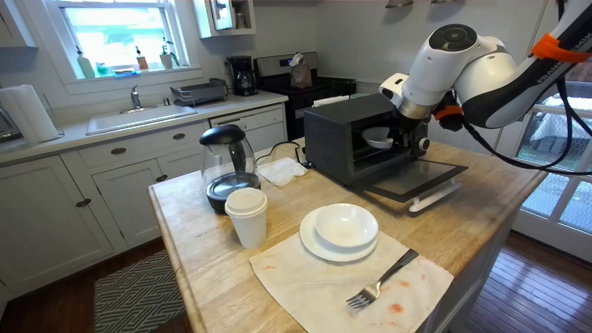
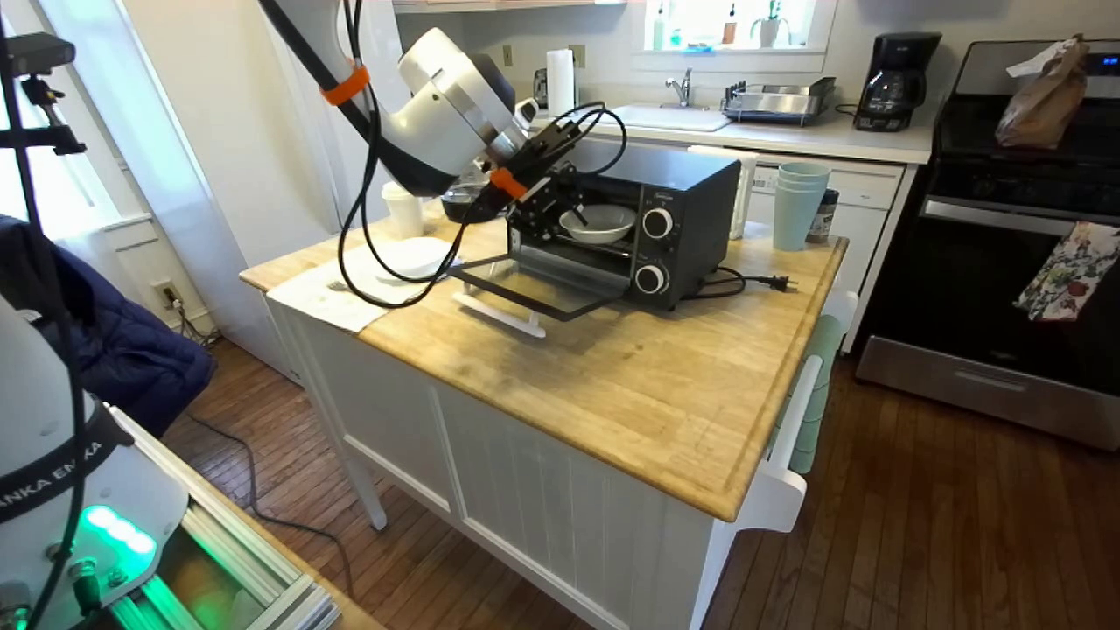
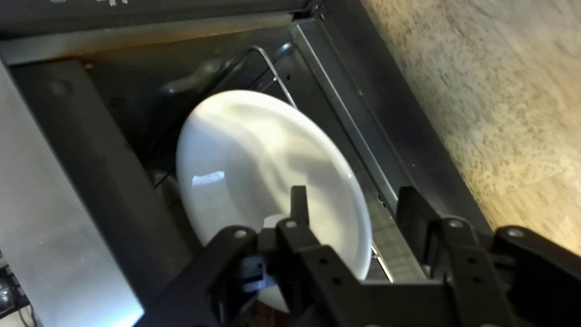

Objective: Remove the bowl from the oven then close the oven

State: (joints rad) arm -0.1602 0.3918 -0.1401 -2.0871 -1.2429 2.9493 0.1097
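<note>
The small white bowl sits on the wire rack inside the dark toaster oven, tilted in the wrist view. In both exterior views the bowl shows at the oven opening. The oven has its glass door dropped open. My gripper is open. One finger appears over the bowl's inside and the other outside its rim, with the rim between them. I cannot tell whether either finger touches it. In an exterior view the gripper is partly hidden against the oven front.
A white bowl on a plate stands on a cloth with a fork. A white cup and glass kettle stand nearby. The white door handle juts out low. Blue cups stand behind the oven.
</note>
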